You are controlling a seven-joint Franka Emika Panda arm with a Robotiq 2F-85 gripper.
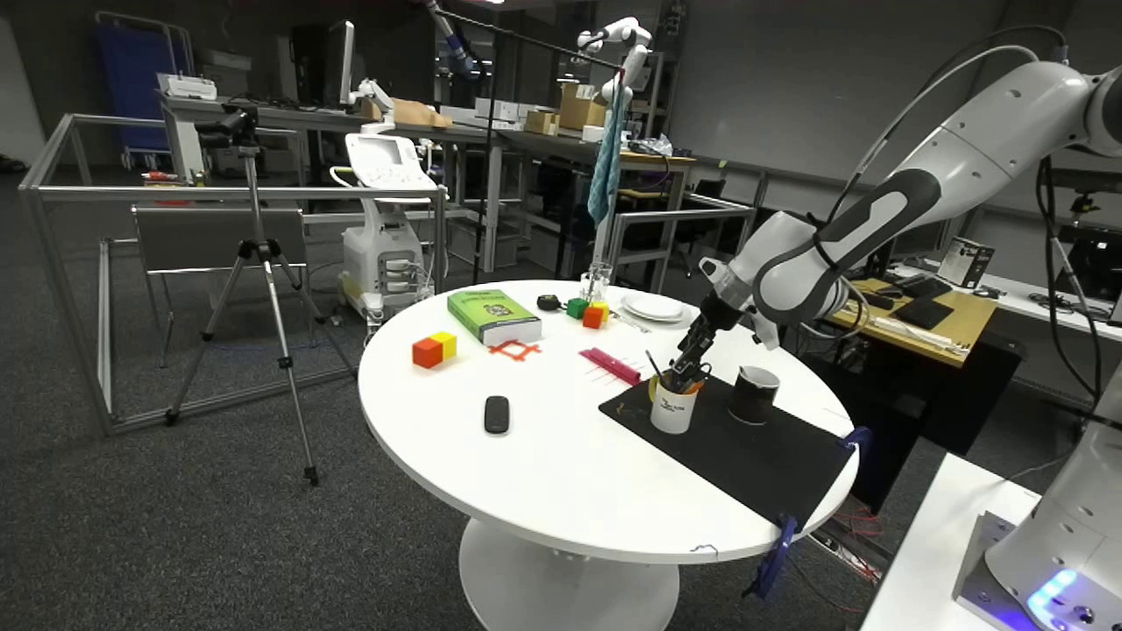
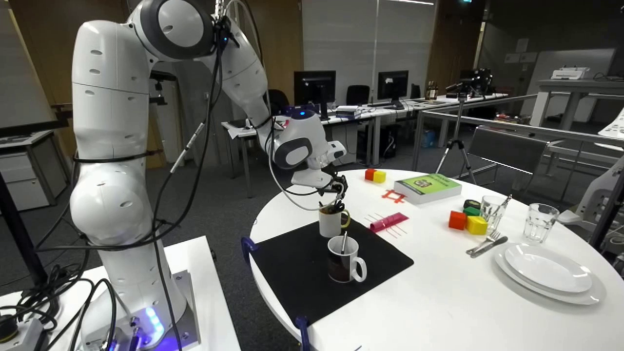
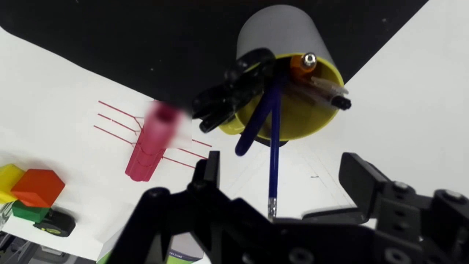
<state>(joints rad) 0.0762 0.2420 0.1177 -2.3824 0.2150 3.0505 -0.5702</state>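
Pincer (image 3: 280,168) tips stand wide apart, with the thin blue pencil (image 3: 274,154) between them in the wrist view. It leans in the white mug (image 1: 674,416) on the black mat (image 1: 771,460). Best go slowly along the pencil, bumping neither mug nor scissors (image 3: 243,90).

Pens (image 3: 253,124) stand in a mug (image 1: 673,412) on the mat (image 1: 745,464).

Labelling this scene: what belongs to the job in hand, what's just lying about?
Likely the job (nearest the open jaws): yellow-lined mug, blue pencil, apparent scissors.

Seemingly lying about: dark mug, green book, plates, glasses, cutlery, coloured blocks, tape measure, pink pronged piece, black oblong.
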